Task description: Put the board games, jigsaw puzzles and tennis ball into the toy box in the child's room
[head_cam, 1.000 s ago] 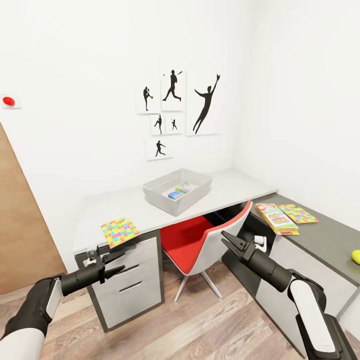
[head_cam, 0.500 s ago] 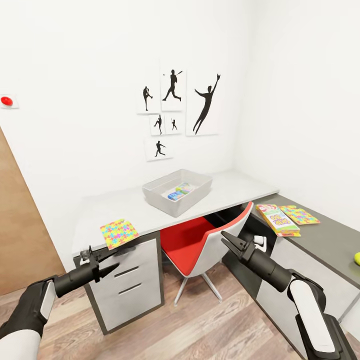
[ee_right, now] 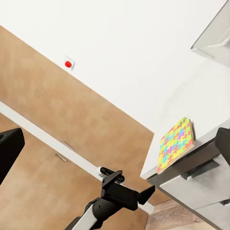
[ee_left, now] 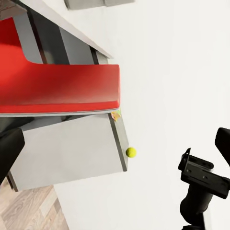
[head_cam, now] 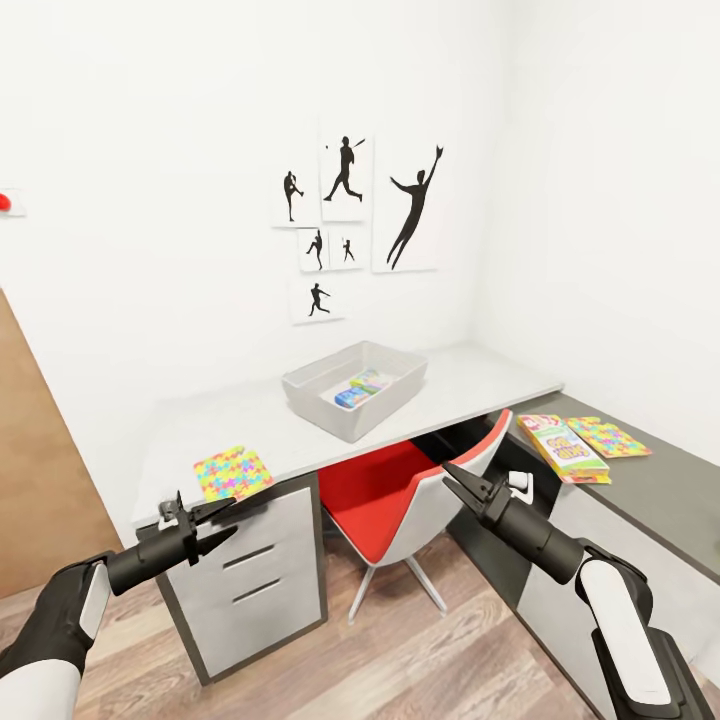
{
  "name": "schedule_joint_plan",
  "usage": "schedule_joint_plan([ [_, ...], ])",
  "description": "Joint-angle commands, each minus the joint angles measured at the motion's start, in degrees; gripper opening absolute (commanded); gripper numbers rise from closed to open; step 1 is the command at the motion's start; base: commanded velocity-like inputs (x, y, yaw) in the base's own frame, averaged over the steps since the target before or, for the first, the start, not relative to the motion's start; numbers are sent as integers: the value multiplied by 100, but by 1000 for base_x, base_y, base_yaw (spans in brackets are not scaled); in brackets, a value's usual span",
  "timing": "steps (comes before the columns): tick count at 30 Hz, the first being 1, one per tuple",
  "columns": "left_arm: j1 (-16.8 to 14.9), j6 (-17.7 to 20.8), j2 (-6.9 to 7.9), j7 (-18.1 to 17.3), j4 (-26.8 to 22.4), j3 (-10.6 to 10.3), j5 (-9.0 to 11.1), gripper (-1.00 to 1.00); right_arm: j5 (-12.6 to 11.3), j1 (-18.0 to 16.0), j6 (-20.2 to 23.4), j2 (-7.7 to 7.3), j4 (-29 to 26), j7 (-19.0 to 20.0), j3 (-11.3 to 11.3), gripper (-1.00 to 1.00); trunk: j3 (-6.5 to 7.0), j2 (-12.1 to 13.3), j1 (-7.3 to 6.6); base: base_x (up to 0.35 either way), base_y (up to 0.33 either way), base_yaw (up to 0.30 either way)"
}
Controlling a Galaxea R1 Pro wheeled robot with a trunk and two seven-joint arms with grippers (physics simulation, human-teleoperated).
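One jigsaw puzzle (head_cam: 233, 472), a multicolour square, lies flat left of the toy box (head_cam: 356, 388); left gripper (head_cam: 205, 520) and right gripper (head_cam: 462, 485) gape, empty.

Matt mottled grey table (head_cam: 470, 375); wood-plank floor (head_cam: 400, 655); glossy red chair (head_cam: 385, 490); smooth grey toy box (head_cam: 330, 408).

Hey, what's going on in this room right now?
A two-armed robot faces a corner desk, tidying toys. Both pincers, left and right, are open and holding nothing, out in front of the desk. The toy box on the desk already holds a small blue game. One jigsaw lies near the left end; another jigsaw and a game box lie on the dark section at right.
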Motion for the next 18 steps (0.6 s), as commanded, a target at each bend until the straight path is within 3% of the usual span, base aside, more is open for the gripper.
schedule_joint_plan([
  [1, -4, 47, 0, -10, 1, 5, 6, 100, -7, -4, 34, 2, 0, 11, -7, 100, -6, -3, 0, 15, 0, 0],
  [14, -4, 46, 2, 0, 8, 42, -4, 100, -8, -2, 35, 3, -1, 12, -7, 100, -6, -3, 0, 60, 0, 0],
  [18, -4, 46, 1, 18, 9, 268, -9, 100, -12, -3, 35, 4, -3, 12, -7, 100, -6, -3, 0, 4, 0, 0],
])
